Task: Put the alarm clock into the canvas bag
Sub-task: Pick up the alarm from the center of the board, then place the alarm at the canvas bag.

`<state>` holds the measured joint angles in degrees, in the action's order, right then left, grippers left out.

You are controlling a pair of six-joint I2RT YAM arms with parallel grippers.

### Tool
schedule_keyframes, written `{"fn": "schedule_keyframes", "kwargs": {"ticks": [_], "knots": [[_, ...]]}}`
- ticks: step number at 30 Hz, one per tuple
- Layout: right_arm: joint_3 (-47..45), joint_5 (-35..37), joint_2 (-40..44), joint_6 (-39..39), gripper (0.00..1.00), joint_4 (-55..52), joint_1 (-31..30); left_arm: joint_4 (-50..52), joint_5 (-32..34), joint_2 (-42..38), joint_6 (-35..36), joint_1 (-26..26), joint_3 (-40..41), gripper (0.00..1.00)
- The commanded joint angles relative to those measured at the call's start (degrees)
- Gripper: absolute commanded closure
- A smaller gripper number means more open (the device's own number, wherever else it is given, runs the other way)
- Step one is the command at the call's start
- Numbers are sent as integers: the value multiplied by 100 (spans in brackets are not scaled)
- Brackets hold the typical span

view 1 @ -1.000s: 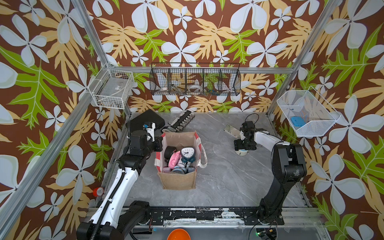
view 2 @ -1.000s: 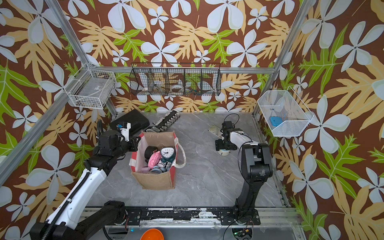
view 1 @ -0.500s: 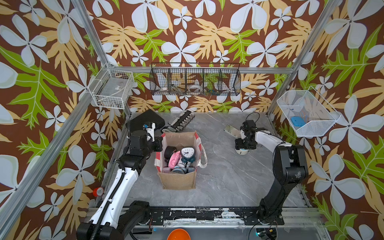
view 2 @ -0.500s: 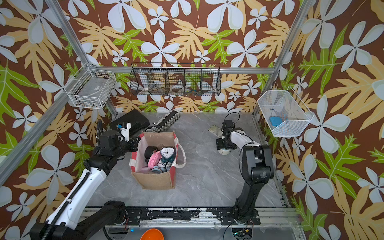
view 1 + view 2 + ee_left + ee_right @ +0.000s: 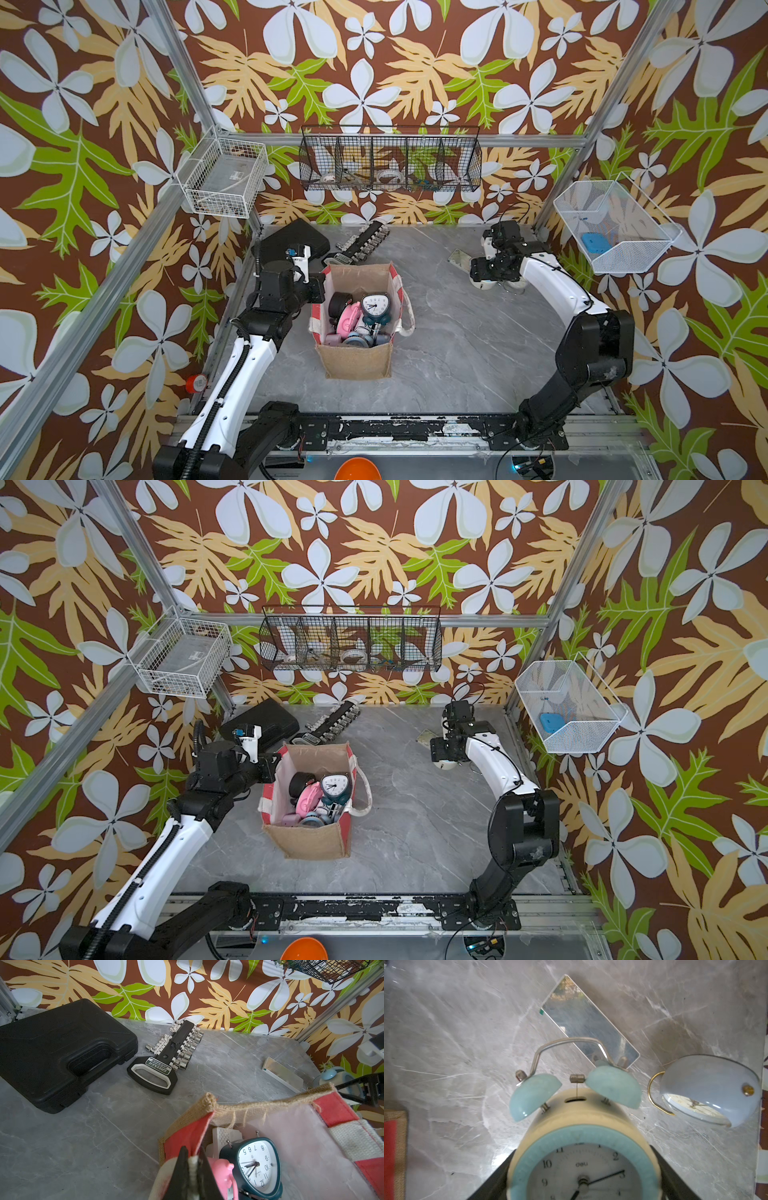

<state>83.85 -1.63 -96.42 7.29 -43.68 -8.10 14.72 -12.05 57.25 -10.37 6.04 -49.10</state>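
The left jaws are clenched on the canvas bag (image 5: 358, 362), pinching the top edge of its striped side panel, and the bag is standing open on the tabletop (image 5: 457, 353) right at their tips. Just inside the bag from those jaws, a pink clock (image 5: 220, 1169) and a dark green clock (image 5: 255, 1165) with a white face are lying among other small things. Beyond the left jaws, past the bag's far corner, a black case (image 5: 62, 1049) and a rack of sockets (image 5: 176, 1047) are lying side by side on the tabletop. The right jaws are reaching down well apart from the bag and are grasping the alarm clock (image 5: 579, 1142), a cream one with pale blue bells. One dark finger is sitting against each side of its round body, and its face is turned up toward the wrist camera. In a top view the alarm clock (image 5: 485, 285) is showing directly under the right jaws, lifted clear of the tabletop. Just past the tips of the right jaws, a flat shiny plate (image 5: 589, 1020) is lying on the tabletop. Beside them, a blue-grey clock (image 5: 708, 1088) is lying tipped over, apart from the alarm clock.
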Motion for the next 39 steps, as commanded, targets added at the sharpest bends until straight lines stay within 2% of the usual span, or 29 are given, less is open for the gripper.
{"fn": "schedule_keyframes", "kwargs": {"ticks": [1,8,13,27,34,39], "knots": [[343,58,146,112,28,-288,-183,-462,-6,-21,-9,-4,-3,100],[1179,131,417,290,30,-632,-768,-467,-16,-20,-16,-7,-3,100],[1809,377,443,420,31,-824,-1447,-475,-25,-21,-15,-7,-3,100],[3609,866,-441,642,32,-1238,-3536,-501,-81,-30,-30,-7,5,100],[4203,671,-1130,685,33,-1230,-4217,-530,-165,-47,-43,-4,15,100],[4287,188,-1512,754,34,-1011,-4476,-564,-174,-60,-37,-6,28,100]]}}
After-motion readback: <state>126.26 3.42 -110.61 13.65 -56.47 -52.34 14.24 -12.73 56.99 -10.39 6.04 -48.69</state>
